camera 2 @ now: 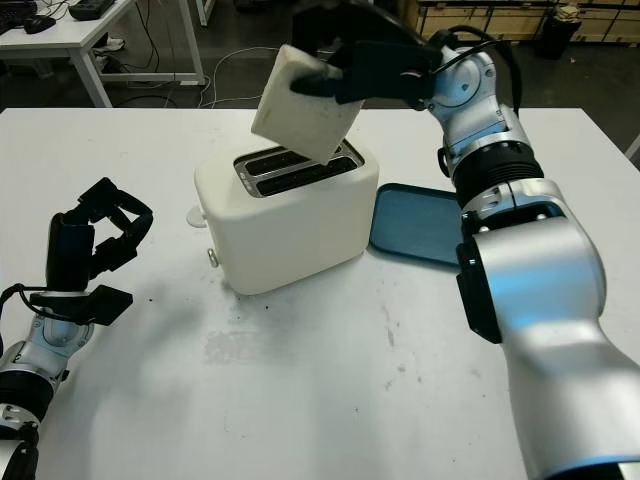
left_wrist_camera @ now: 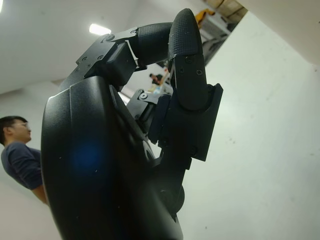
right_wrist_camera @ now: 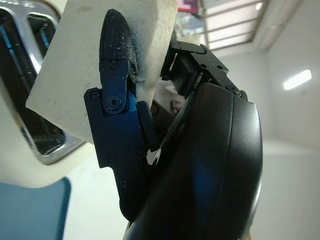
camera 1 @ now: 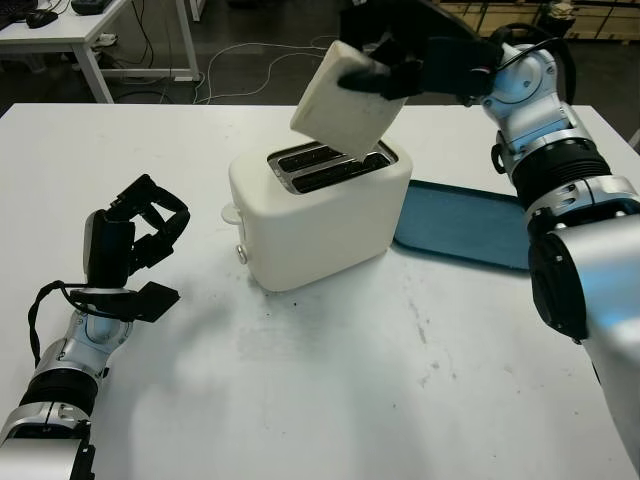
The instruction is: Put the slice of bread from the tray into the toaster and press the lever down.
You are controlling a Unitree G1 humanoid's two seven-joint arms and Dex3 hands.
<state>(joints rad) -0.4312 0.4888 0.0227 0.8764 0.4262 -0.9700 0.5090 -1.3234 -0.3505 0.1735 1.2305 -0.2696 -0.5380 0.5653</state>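
Leftmost, the left robot hand (camera 1: 140, 235) stands raised above the white surface (camera 1: 330, 390) at the near left, its fingers curled on nothing, well apart from the work. A person shows in the background of the left wrist view.

Next comes the cream toaster (camera 1: 320, 215), set at an angle near the middle of the surface, with 2 slots (camera 1: 325, 168) open on top and a small lever knob (camera 1: 241, 254) low on its near-left end, apparently not yet pressed.

Above the slots hangs the slice of bread (camera 1: 345, 98), pinched at its upper corner by the right robot hand (camera 1: 395, 70), which reaches in from the right; in the right wrist view 1 finger (right_wrist_camera: 117, 60) presses into the face hard enough to dent it. That suggests a light, soft, spongy slice that gives under pressure and could crumple or tear, so holding near 1 edge and leaving the lower part free for the slot looks sensible. Its broad face tilts, top leaning to the right, and its lower corner points down just over the front slot, the slice roughly along the slot's length but not yet square to it.

Furthest right, the blue tray (camera 1: 465, 225) lies beside the toaster.
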